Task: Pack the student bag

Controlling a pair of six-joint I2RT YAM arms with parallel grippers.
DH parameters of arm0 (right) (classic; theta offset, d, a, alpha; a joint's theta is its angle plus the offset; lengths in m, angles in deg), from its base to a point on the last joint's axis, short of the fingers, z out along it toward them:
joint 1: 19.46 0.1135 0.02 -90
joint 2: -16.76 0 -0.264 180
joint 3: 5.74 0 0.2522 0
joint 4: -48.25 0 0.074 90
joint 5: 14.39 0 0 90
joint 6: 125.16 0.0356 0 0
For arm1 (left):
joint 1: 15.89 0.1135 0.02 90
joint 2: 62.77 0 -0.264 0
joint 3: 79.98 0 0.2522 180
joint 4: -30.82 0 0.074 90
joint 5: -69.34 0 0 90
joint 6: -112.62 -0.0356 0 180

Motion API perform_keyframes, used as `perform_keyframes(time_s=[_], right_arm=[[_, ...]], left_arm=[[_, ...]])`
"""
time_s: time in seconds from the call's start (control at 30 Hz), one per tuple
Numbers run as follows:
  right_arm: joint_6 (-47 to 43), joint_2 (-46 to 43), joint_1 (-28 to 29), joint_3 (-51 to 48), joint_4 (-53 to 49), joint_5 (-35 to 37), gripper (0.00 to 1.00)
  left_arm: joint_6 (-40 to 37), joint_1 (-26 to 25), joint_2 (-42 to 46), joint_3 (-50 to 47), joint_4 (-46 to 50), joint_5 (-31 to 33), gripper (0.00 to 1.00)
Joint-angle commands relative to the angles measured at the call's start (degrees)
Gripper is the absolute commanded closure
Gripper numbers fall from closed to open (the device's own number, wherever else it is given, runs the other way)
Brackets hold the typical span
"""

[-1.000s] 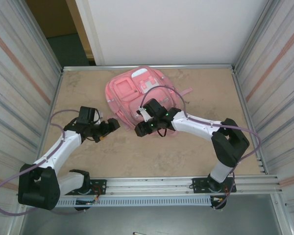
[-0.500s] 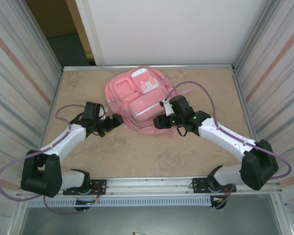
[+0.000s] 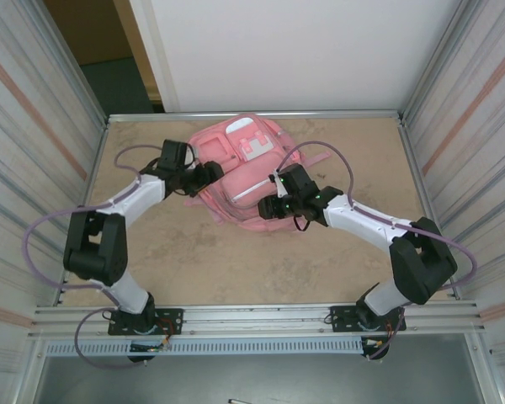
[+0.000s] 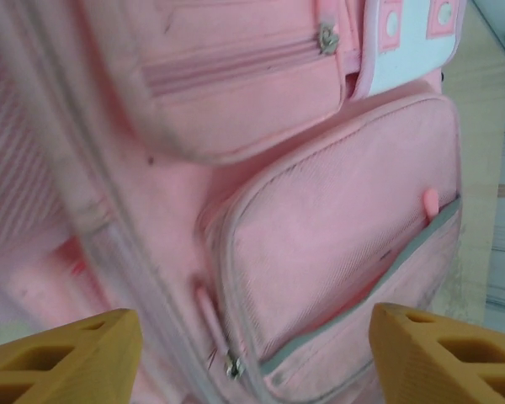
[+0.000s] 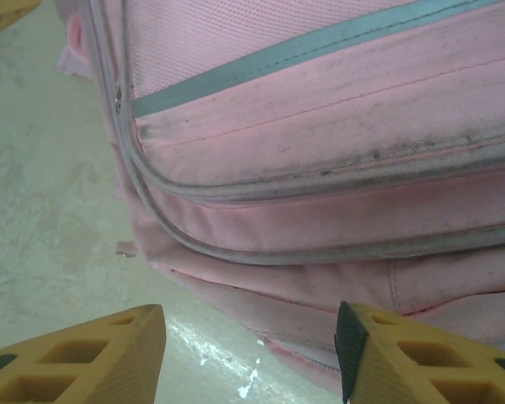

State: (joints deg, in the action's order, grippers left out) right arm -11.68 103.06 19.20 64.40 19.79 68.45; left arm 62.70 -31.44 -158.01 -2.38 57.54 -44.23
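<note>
The large soft pink fabric backpack [image 3: 246,172] is lying flat at the far middle of the tan worktop [image 3: 236,269], its top just beside the metal back rail [image 3: 337,112]. The left tool [image 3: 209,175] is hovering open over its left side, and the right tool [image 3: 273,208] is hovering open at its near edge, gripping nothing. A push rather than a pinch is likely to be bunching the limp fabric or jamming it against the rail, and the arms are crowding each other. Bare worktop is lying free nearer the bases and on both sides.

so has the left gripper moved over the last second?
Yes: the left gripper moved away from the near rail, up to the student bag's left edge.
</note>
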Motion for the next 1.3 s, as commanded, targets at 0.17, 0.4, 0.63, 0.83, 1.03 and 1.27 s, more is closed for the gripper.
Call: perform_keyframes(time_s=[0.17,0.4,0.63,0.83,1.03,1.27], right_arm=[[3.1,1.8,0.4,-1.9,4.6,-1.0,0.44],[2.8,5.9,0.0,-1.2,6.6,-1.7,0.44],[-1.0,11.7,-5.8,1.0,7.3,-1.0,0.45],[-3.5,17.9,-12.5,6.0,10.1,-2.2,0.46],[-2.4,20.4,-14.0,10.5,11.6,-4.8,0.48],[-0.9,9.3,-11.9,3.7,8.5,-1.4,0.47]], left_arm=[[-2.2,-3.3,-9.0,6.9,1.9,-1.5,0.41],[-2.3,-4.0,-16.2,11.9,1.5,-5.7,0.85],[3.8,-5.2,-9.4,8.7,1.5,-5.8,0.94],[13.5,-9.7,-4.1,4.2,-2.4,-4.6,0.98],[18.6,-11.6,-0.3,-0.4,-5.1,2.1,1.00],[21.7,-11.7,-1.8,-0.2,-8.4,2.0,1.00]])
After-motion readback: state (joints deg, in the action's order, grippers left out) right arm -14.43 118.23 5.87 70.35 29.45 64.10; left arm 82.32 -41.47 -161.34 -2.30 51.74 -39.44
